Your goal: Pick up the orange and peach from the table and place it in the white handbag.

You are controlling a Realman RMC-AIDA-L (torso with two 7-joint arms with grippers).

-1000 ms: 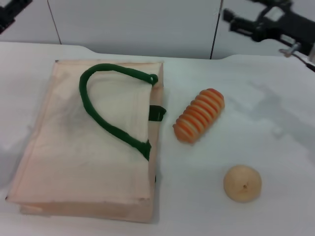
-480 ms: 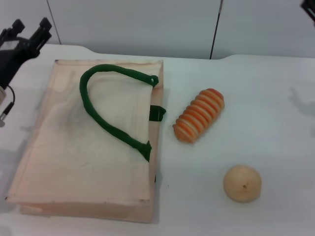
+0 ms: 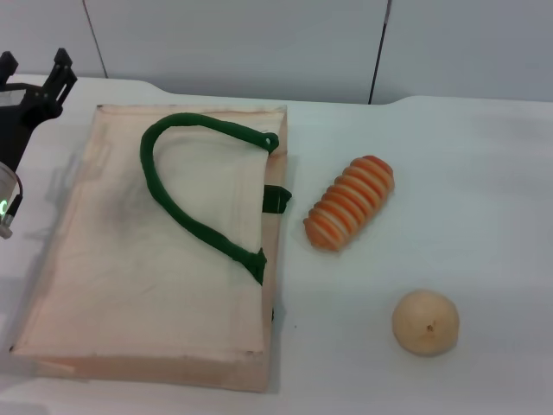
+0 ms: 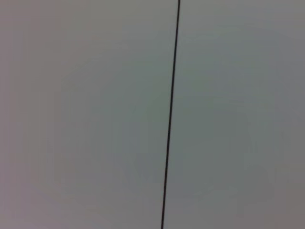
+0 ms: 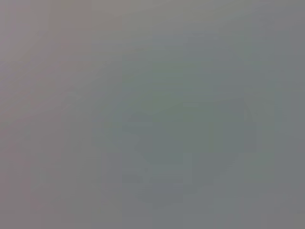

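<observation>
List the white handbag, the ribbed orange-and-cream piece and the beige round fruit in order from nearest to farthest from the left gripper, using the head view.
The left gripper is at the table's far left edge.
1. The white handbag, right beside it, lying flat on the left.
2. The ribbed orange-and-cream piece, just right of the bag, mid-table.
3. The beige round fruit, near right, farthest.
</observation>
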